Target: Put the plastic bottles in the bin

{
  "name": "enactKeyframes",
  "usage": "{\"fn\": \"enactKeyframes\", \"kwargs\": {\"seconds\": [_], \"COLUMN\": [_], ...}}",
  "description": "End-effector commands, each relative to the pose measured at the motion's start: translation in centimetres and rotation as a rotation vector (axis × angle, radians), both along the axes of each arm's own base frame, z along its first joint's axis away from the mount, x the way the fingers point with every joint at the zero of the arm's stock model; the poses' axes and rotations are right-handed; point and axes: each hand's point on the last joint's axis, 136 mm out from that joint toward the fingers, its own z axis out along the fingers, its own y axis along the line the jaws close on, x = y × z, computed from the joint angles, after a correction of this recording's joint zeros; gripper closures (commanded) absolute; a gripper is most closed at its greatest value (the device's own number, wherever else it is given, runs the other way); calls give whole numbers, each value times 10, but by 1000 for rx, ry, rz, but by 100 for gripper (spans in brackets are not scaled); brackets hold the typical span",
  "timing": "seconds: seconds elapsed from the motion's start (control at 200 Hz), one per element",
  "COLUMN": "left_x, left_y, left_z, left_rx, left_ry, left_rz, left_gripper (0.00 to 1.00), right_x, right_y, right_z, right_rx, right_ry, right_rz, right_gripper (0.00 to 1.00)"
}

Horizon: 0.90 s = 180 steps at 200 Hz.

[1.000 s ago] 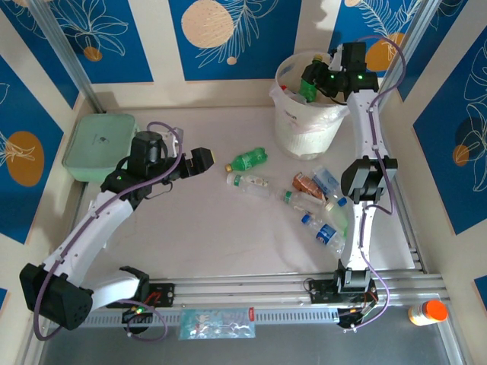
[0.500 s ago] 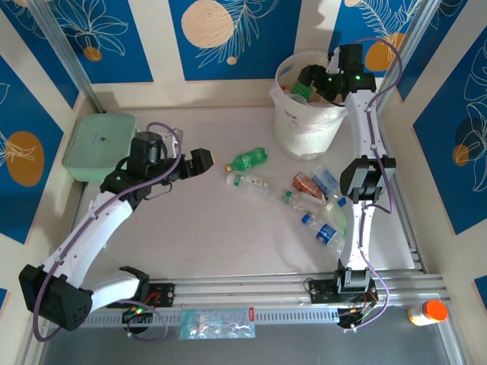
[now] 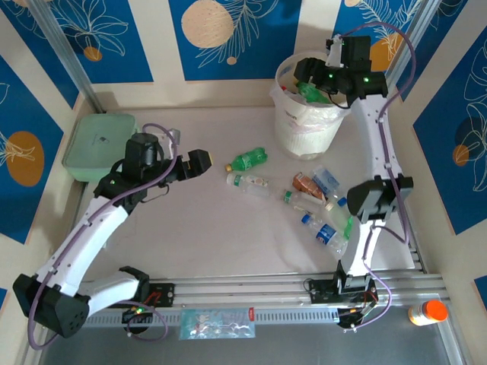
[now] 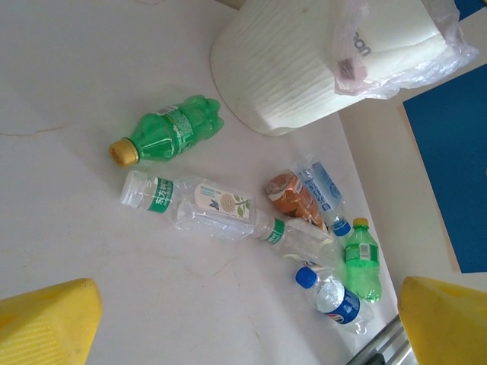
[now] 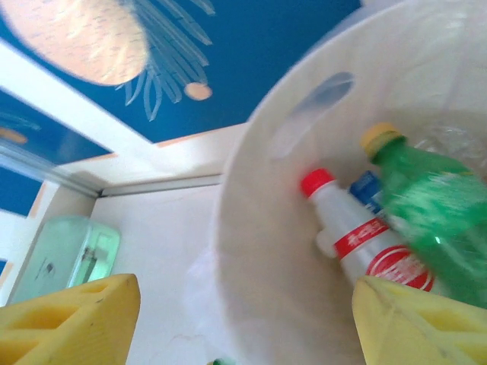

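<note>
Bottles (image 3: 247,181) are lying scattered from the middle of the worktop (image 3: 190,243) toward its right edge, with the bin (image 3: 304,129) standing at the far edge, right of centre, presumably placed there for easy reach. The right claw (image 5: 243,323) is hanging over the bin's mouth, jaws parted and gripping nothing, a green bottle (image 5: 434,213) and a red-capped bottle (image 5: 358,236) lying inside just below it. The left claw (image 4: 243,319) is hovering wide open and empty, the nearest loose bottle (image 4: 171,133) lying just beyond it toward the bin.

robot test cell: aluminium rail (image 3: 251,283), printed backdrop panels (image 3: 228,38)
</note>
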Motion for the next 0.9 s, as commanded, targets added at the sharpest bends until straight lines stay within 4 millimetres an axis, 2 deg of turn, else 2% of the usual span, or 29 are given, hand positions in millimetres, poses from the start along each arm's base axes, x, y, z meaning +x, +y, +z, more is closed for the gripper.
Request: {"fn": "enactKeyframes", "kwargs": {"seconds": [0.0,0.14,0.27,0.375,0.49,0.695,0.895], "left_x": [-12,-24,-34,-40,-43,-43,-34], "left_y": [-1,-5,-5,-5,-1,7,15], "left_z": [2,-9,-14,-19,-27,-47,-68], "left_rx": [11,24,35,31,34,16,-70], "left_ry": [-11,7,12,24,40,118,222], "left_rz": [-4,-17,-25,-28,-7,53,115], "left_gripper": [1,1,1,1,1,1,1], "right_x": [-27,-75,-122,-155,-184,-219,-233], "right_y": [15,40,58,71,83,103,117], "right_z": [21,24,16,2,-22,-63,-97], "right_rx": [-53,-107,-131,-169,-212,-292,-388], "right_ry": [-99,-155,-179,-182,-169,-120,-87], "right_rz": [42,101,160,221,283,378,443], "right_gripper": [28,28,29,30,31,32,32]}}
